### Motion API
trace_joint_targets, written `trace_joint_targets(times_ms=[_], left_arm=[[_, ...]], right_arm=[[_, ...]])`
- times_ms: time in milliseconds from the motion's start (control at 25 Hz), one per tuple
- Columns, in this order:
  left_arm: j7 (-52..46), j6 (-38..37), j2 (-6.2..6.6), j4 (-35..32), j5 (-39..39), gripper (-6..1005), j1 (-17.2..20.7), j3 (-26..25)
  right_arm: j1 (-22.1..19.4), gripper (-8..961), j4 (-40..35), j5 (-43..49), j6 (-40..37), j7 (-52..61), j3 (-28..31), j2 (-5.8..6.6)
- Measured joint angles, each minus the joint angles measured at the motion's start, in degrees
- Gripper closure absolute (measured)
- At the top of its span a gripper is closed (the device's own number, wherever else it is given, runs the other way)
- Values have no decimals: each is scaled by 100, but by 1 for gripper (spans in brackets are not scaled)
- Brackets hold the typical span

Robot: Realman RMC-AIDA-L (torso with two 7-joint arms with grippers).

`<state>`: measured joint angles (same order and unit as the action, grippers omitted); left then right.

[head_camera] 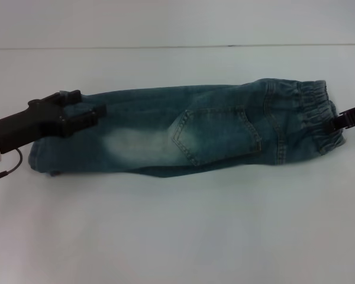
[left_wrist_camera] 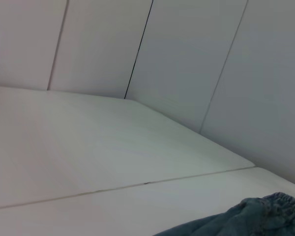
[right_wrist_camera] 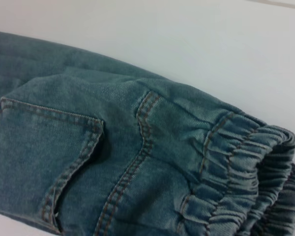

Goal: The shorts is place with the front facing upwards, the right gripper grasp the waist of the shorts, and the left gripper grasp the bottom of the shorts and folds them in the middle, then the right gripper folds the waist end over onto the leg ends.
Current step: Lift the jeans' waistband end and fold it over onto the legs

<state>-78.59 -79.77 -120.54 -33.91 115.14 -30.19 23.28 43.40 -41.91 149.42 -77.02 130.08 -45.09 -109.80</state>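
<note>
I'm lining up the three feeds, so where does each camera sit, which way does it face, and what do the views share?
Head view: high on the robot, looking down at the table, the folded shorts, the left gripper and the right gripper.
Left wrist view: low over the table, facing the wall panels; none of the robot shows.
Right wrist view: close above the waist; none of the robot shows.
Shared: all three show the shorts' waist.

Soft even light, faint shadows, head view slightly blurry.
</note>
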Motion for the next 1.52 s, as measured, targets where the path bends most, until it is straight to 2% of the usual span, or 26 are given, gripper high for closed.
trace_joint_targets(times_ms=[200, 280, 400, 520, 720, 840, 1040, 1160, 1280, 1520], left_arm=[[241, 257, -132, 14, -105, 195, -34, -30], [543, 425, -239, 43, -291, 209, -34, -41], [1281, 593, -341, 331, -740, 329, -95, -17], [1889, 951, -341, 871, -1208, 450, -284, -37], [3510, 1664, -374, 1763, -2303, 692, -606, -40], [4437, 1871, -391, 2212, -2932, 789, -788, -44], [6908, 2006, -408, 3216, -4068, 933, -1101, -214], [8188, 2052, -409, 3762, -4309, 1005, -1271, -634], [8799, 2148, -409, 4117, -4285, 1002, -1381, -769], [9121, 2530, -408, 4529, -4278, 998, -1584, -790]], right_arm=[[12, 839, -53, -9, -37, 10, 3, 10], [27, 843, -54, -15, -55, 29, 16, 27], [67, 849, -89, -20, -104, 55, 64, 49], [115, 856, -221, -33, -249, 66, 198, 54], [251, 862, -452, -57, -655, 68, 467, 56], [298, 863, -625, -207, -941, 73, 588, 63], [417, 862, -901, -478, -1299, 156, 738, 79], [538, 863, -1066, -656, -1514, 242, 752, 81], [668, 863, -1216, -824, -1713, 289, 769, 53], [881, 864, -1519, -1323, -2084, 409, 798, 9]])
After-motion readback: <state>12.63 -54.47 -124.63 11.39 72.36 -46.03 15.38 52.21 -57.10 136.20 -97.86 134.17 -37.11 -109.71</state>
